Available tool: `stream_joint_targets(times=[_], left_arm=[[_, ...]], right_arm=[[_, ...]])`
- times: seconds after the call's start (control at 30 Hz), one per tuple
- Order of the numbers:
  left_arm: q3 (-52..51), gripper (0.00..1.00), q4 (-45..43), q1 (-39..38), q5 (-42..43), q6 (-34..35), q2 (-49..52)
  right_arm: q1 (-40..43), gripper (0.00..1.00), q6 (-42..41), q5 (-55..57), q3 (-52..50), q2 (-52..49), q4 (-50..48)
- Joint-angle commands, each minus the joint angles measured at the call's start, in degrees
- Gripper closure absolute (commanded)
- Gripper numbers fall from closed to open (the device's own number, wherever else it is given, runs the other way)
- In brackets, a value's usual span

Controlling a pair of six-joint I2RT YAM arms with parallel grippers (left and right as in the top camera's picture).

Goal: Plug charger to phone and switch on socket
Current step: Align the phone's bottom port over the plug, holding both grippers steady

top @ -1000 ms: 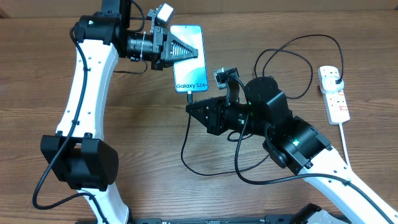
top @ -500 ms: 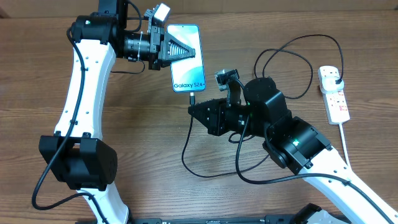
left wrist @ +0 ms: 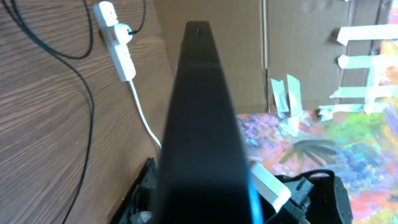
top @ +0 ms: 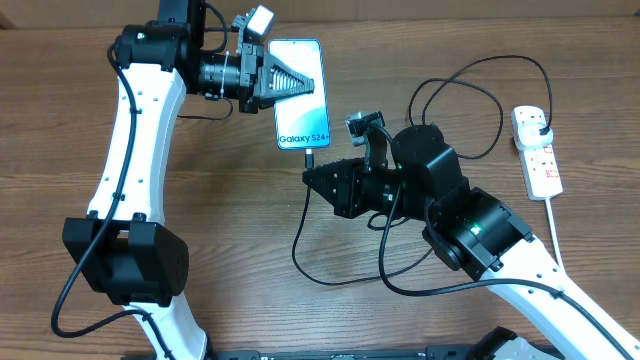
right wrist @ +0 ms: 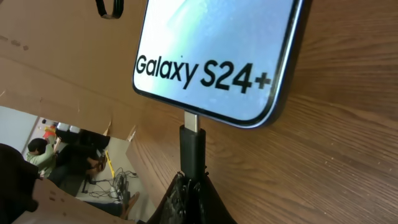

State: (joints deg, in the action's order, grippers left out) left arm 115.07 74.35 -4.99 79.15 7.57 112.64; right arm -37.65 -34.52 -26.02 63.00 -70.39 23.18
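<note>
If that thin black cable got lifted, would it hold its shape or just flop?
Likely floppy: the charger lies in loose loops across the table. Probably light too, being so thin. Only its connector end, pinched by the right gripper at the phone, looks stiff.

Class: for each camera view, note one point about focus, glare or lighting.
Overhead: evenly lit, sharp, phone screen bright. Left wrist: a dark blurred near shape blocks the centre, socket crisp. Right wrist: phone lettering sharp, fingertips below the charger blurred.
</note>
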Motion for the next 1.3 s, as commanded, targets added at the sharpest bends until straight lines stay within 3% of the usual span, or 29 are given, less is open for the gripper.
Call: stream_joint_targets(times=[0.0, 1.27], left_arm=[[0.92, 0.96, -0.04, 0.09, 4.5, -1.86, -1.22], [0.92, 0.96, -2.99, 0.79, 2.54, -0.7, -1.22]], right_arm=[[-0.22, 0.96, 0.0, 1.16, 0.11, 0.79, -0.42], [-0.22, 0.96, 0.46, 0.46, 0.11, 0.79, -0.39]])
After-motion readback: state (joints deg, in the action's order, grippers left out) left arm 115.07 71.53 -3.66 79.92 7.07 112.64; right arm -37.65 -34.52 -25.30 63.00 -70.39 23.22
